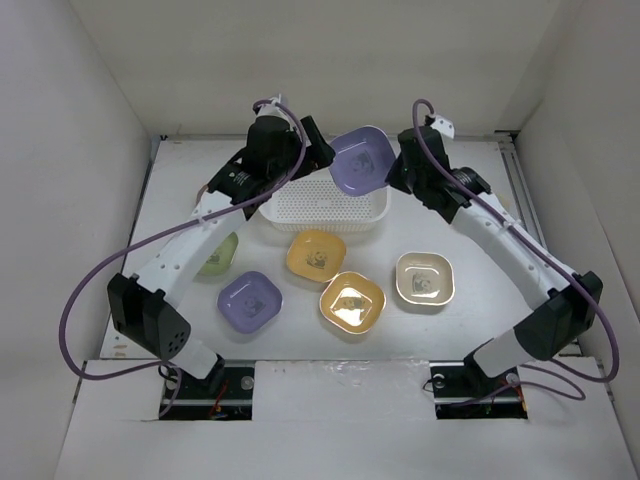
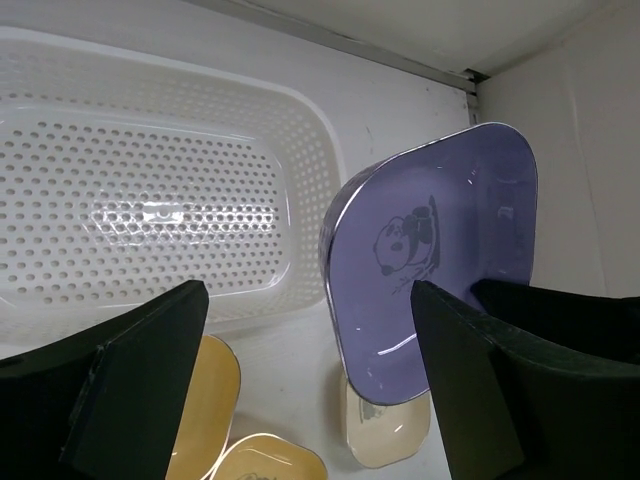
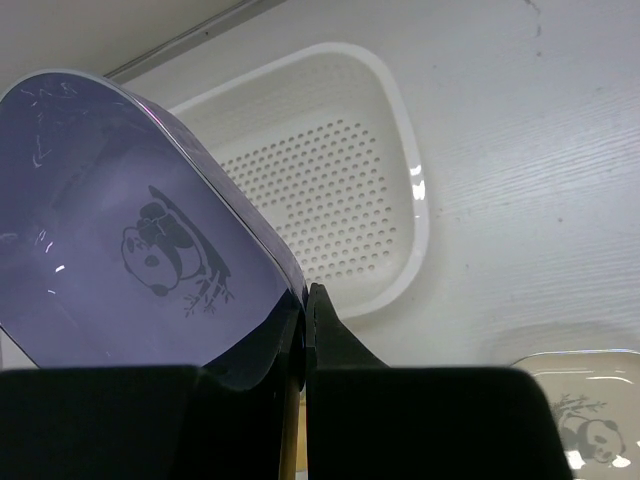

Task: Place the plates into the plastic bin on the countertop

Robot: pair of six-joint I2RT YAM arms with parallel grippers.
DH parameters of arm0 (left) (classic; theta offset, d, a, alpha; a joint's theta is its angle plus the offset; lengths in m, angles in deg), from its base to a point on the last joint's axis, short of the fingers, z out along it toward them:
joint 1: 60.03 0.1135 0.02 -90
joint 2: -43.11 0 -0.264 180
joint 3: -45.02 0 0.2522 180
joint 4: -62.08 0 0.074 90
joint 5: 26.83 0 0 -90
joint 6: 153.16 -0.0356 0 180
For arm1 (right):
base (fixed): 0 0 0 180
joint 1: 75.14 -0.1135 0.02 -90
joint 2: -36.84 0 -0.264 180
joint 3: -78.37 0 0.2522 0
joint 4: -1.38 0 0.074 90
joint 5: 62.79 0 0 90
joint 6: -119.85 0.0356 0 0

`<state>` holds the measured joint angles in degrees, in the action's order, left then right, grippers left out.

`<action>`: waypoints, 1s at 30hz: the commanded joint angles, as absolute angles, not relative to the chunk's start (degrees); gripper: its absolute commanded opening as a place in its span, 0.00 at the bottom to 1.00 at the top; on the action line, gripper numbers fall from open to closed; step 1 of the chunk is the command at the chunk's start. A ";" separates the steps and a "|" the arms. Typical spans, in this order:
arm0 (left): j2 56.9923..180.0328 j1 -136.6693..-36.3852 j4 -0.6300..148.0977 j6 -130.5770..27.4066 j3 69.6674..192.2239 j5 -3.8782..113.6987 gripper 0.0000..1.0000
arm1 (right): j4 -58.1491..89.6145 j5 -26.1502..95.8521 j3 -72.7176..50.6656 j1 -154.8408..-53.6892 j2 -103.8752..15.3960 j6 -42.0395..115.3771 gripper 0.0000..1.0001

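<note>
Plates: seven lie on your counter, and the bin looks empty. Right jaws clamp a purple plate near it; left jaws hang apart.

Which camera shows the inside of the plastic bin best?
Left wrist: the plastic bin shows nearly whole, floor visible. Top external sees it small, partly under the left arm. Right wrist: the held purple plate covers one end.
</note>
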<state>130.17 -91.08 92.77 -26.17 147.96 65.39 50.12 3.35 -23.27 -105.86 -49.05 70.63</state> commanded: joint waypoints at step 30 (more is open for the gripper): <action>143.46 -89.57 97.89 -35.90 162.64 71.55 0.00 | 43.69 7.79 -25.22 -109.51 -53.16 75.21 0.93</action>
<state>141.01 -90.88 97.25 -30.46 156.14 73.72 47.23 6.26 -26.24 -110.32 -55.03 75.74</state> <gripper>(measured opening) 0.021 0.892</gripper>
